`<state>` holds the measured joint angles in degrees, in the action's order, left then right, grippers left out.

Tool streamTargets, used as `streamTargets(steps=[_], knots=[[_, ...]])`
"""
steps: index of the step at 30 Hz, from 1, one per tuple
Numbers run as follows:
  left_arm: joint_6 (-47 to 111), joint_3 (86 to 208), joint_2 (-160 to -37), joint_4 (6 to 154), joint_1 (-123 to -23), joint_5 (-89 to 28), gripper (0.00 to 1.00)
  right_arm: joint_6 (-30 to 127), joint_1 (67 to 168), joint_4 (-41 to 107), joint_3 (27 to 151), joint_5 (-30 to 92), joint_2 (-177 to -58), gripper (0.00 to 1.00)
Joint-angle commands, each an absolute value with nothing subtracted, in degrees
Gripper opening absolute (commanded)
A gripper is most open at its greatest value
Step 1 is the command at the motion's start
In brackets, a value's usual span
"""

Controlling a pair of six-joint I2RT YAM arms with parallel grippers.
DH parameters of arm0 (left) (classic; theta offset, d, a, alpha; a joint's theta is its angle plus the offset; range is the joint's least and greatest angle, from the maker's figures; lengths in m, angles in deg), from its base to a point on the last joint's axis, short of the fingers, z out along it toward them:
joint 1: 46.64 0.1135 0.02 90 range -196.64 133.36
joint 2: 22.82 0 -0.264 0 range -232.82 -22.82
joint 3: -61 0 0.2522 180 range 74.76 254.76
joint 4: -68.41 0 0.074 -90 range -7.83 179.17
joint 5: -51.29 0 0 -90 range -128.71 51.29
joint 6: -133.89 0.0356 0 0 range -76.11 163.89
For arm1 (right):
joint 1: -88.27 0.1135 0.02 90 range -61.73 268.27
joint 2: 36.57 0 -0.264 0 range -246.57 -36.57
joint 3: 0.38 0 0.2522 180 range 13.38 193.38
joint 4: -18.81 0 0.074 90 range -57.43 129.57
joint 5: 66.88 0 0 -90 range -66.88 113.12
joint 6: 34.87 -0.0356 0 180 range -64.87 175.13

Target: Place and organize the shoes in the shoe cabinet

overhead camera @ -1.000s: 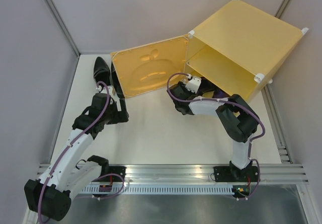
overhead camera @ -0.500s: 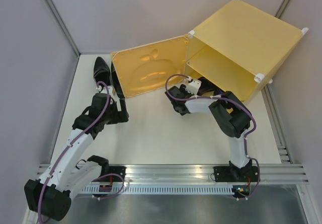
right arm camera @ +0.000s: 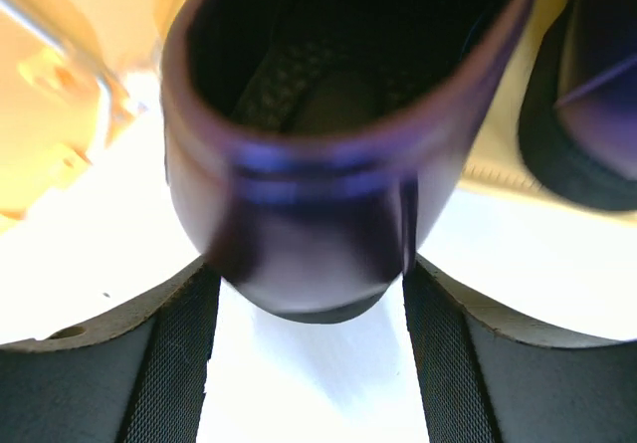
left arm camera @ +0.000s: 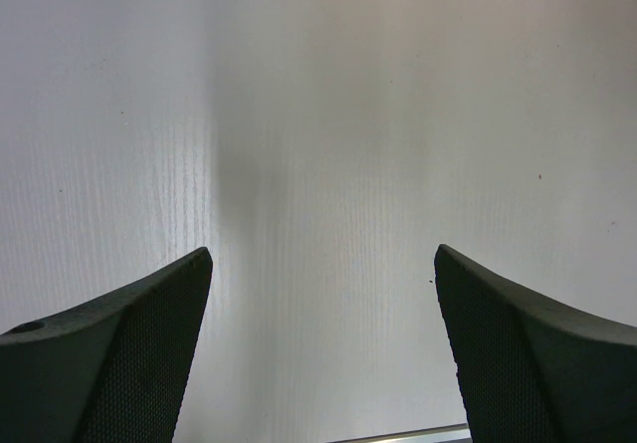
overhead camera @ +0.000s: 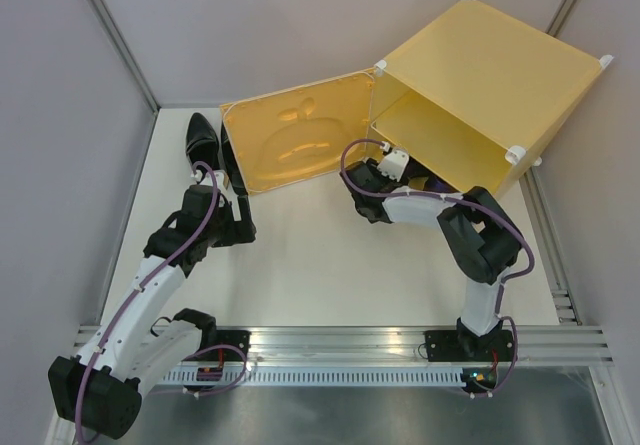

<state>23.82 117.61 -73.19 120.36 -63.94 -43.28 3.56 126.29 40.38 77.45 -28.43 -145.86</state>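
One dark purple shoe (right arm camera: 299, 164), heel clamped in the right gripper (right arm camera: 307, 274) at the mouth of the shoe cabinet (overhead camera: 480, 75), lower compartment, near the table's (overhead camera: 300, 255) far right corner; left gripper (left arm camera: 320, 252) wide, empty; risks: glossy heel slipping free, toe shoving the neighbouring purple shoe (right arm camera: 597, 95) askew.

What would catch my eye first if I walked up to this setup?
The big yellow shoe cabinet sits at the far right, its apple-embossed door wide open. The right end effector, at the mouth of the lower compartment, clamps the heel of a dark purple shoe. Two black shoes lie far left beside the door's edge, and the left end effector hangs open.
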Motion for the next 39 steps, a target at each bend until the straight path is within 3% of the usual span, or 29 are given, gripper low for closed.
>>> streamTargets(steps=[1,12,21,32,35,39], knots=[[23.06,117.83,-73.36,119.08,-63.52,-43.80,0.95,6.79,124.66,35.65,77.10,-32.43,-140.55,0.24],[23.06,117.83,-73.54,119.08,-63.52,-43.89,0.95,10.48,120.26,33.10,75.52,-27.69,-142.91,0.24],[23.15,117.92,-73.89,119.17,-63.52,-43.72,0.95,10.04,117.71,33.10,74.73,-25.92,-146.08,0.33],[23.06,118.01,-73.63,119.08,-63.52,-43.98,0.95,9.16,116.13,33.10,75.51,-26.27,-145.20,0.35],[23.06,117.92,-73.63,119.17,-63.52,-44.07,0.95,9.16,116.13,33.71,75.87,-26.18,-144.67,0.42],[22.97,117.83,-73.54,119.08,-63.52,-44.15,0.95,9.16,116.04,34.50,74.73,-24.43,-143.45,0.68]])
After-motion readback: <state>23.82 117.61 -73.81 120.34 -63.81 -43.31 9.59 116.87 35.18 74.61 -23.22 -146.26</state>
